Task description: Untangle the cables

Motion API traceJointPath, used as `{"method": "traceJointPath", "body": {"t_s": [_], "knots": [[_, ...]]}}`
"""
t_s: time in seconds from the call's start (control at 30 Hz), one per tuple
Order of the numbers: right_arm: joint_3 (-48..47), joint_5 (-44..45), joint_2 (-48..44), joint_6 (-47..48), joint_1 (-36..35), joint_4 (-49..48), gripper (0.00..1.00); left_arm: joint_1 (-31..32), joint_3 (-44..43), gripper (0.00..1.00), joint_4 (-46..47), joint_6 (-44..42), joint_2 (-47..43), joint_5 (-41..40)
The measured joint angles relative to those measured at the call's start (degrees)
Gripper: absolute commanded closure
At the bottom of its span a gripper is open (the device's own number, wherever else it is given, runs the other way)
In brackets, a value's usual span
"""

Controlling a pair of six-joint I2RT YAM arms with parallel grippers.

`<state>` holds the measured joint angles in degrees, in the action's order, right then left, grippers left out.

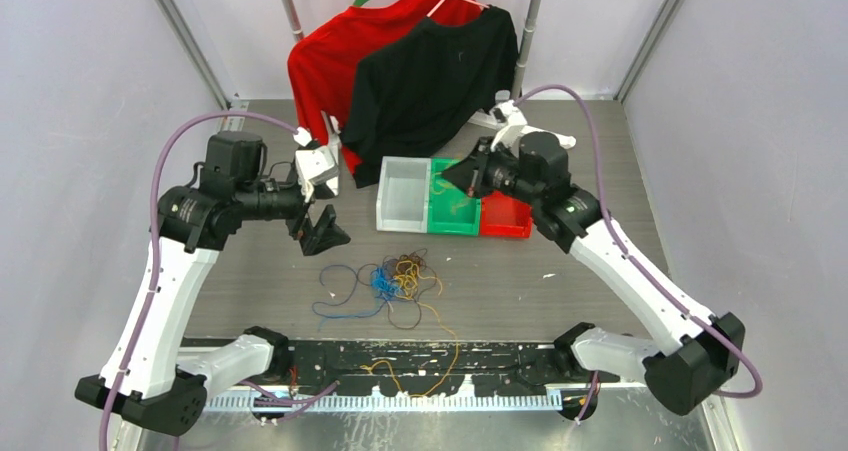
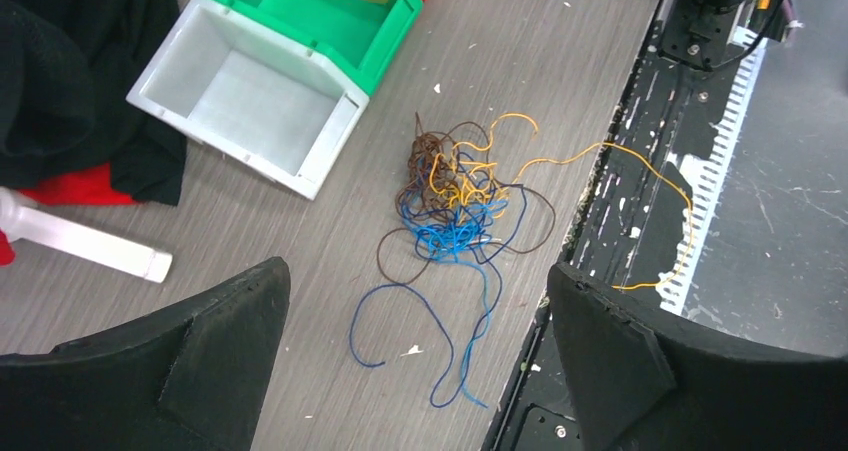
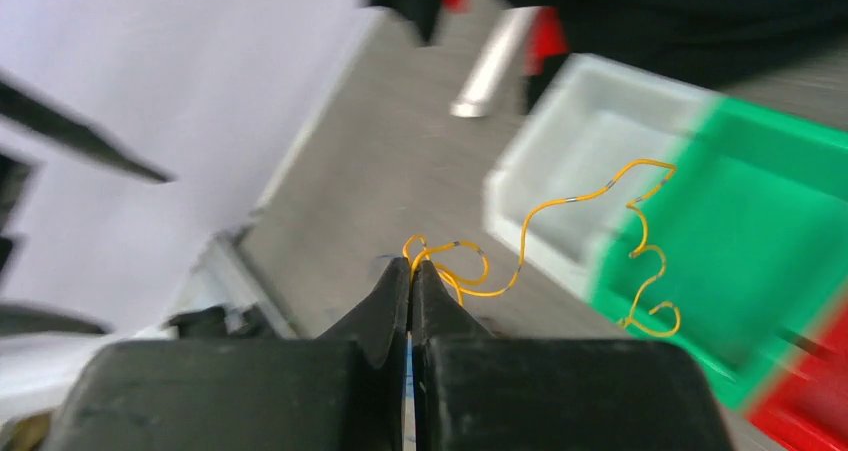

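While the right gripper point(image 3: 411, 268) pinches a yellow cable point(image 3: 560, 233) shut-tight above the green bin point(image 1: 458, 221), it should drop it well inside. The left gripper point(image 1: 322, 229) hangs wide open, empty, behind and to the left of the tangled cables point(image 2: 455, 206) near the table's point(image 1: 560, 271) front edge.

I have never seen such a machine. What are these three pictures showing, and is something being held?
These are two robot arms bolted to a table. One picture looks down from above; the others come from a camera on each wrist. On the table lie tangled cables, blue, yellow-orange and brown, near a white bin, a green bin and a red bin. Two shirts hang behind. The left gripper is open above the table, holding nothing. The right gripper is shut on a yellow cable, over the green bin.
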<state>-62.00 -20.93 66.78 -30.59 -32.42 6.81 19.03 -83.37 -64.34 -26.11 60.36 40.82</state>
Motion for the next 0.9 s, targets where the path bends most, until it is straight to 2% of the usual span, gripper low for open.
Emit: {"method": "traceJointPath", "body": {"t_s": [0.17,0.4,0.6,0.9], "knots": [[0.07,15.21,-4.04,5.73,3.43,11.34,0.99,0.00,0.52,0.01,-0.17,0.00,0.13,-2.84],[1.36,29.16,-5.33,7.65,8.33,16.11,0.99,0.00,1.25,0.00,-0.20,0.00,0.28,-4.66],[2.19,33.31,-3.41,8.07,11.67,14.78,0.99,0.00,2.12,0.00,-0.22,-0.02,0.13,-4.83],[2.67,30.18,8.26,6.56,15.28,9.03,0.99,0.00,2.21,0.00,-0.22,-0.07,-0.02,-4.83]]}}
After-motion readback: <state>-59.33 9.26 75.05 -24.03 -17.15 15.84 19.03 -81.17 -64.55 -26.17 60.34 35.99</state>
